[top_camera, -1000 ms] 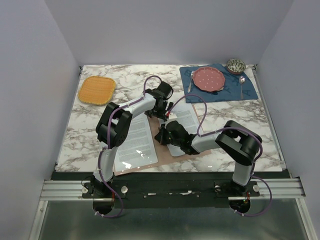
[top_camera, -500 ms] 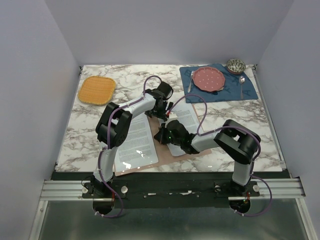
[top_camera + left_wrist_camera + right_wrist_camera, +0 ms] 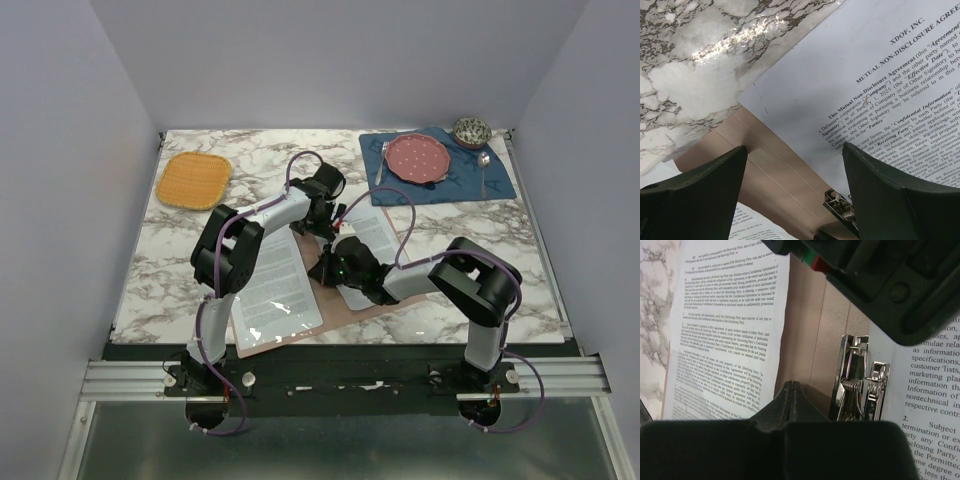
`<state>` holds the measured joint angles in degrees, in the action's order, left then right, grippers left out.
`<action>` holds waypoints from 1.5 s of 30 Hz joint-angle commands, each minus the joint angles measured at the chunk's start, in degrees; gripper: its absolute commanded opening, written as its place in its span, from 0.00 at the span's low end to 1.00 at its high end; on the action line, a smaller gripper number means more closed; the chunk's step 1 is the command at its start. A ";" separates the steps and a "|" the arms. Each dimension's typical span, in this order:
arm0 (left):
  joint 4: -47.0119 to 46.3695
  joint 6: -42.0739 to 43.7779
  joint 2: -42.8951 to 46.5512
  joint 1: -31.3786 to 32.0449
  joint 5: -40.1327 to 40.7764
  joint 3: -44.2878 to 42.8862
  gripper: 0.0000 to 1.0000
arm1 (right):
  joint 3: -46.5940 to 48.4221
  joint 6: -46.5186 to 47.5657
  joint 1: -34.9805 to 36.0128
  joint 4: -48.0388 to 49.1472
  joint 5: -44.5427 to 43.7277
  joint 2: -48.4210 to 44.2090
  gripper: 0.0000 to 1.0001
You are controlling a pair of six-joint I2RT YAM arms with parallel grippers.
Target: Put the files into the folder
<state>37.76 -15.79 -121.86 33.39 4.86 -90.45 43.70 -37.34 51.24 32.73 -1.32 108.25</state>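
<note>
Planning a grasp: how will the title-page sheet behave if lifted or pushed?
The sheet looks thin and lies flat, so it would probably droop when lifted by an edge. On the glossy marble table and smooth folder, a push would likely slide or buckle it.

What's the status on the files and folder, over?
Left jaws open above the folder spine. Right jaws shut beside the metal clip. Files lie on the open folder, one each half.

1. The folder (image 3: 336, 306): thin pinkish-brown card, lying open and flat; its metal clip (image 3: 860, 380) sits at the inner spine.
2. The left file (image 3: 280, 285): white sheet of dense black text, flat, left of the clip, slightly askew.
3. The right file (image 3: 375, 232): similar sheet headed "Mutual Non-Disclosure Agreement", right of the clip; its far corner passes the folder's edge.
</note>
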 commanded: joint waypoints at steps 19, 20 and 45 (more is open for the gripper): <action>4.34 3.13 -8.13 -1.74 8.06 3.97 0.85 | -9.69 0.25 -6.68 -14.27 12.84 13.22 0.01; 4.34 3.05 -8.13 -1.83 8.06 3.80 0.85 | -9.60 0.25 -6.68 -14.45 12.92 13.31 0.01; 4.60 3.22 -6.72 -1.92 7.62 3.27 0.83 | -6.35 -2.38 -10.99 -11.72 23.47 23.59 0.01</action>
<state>37.85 -15.68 -121.75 31.86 4.43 -91.59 42.37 -44.07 41.52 52.73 26.04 119.11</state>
